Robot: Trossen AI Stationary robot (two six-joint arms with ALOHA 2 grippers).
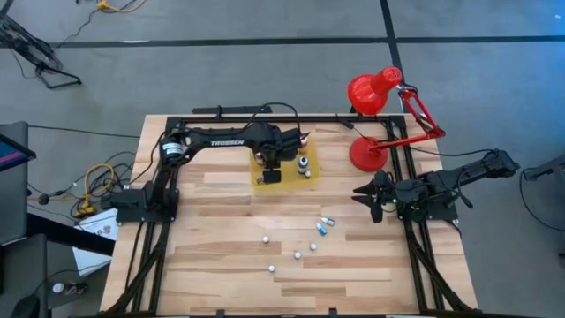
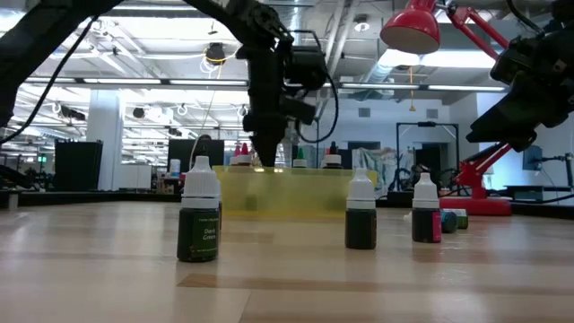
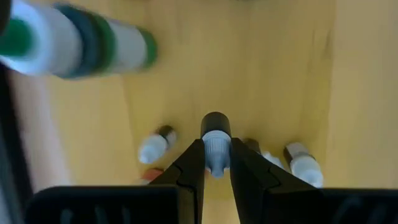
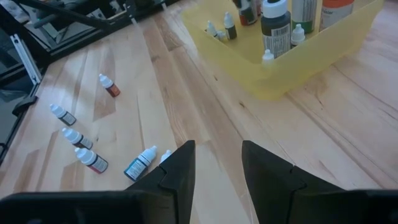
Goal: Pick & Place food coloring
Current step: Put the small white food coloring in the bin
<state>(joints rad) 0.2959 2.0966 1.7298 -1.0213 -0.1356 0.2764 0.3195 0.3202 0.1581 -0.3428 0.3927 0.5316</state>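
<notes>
Left gripper (image 3: 216, 163) pinches a bottle (image 3: 216, 142) by its cap over the tray (image 4: 298, 59) — light, slick; right gripper (image 4: 217, 163) waits, fingers apart.

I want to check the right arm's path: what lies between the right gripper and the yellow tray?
In the right wrist view, only bare wood lies between the right gripper and the yellow tray.

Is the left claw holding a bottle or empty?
Holding one. In the left wrist view the left gripper is closed on a small white-capped bottle, above the yellow tray.
</notes>
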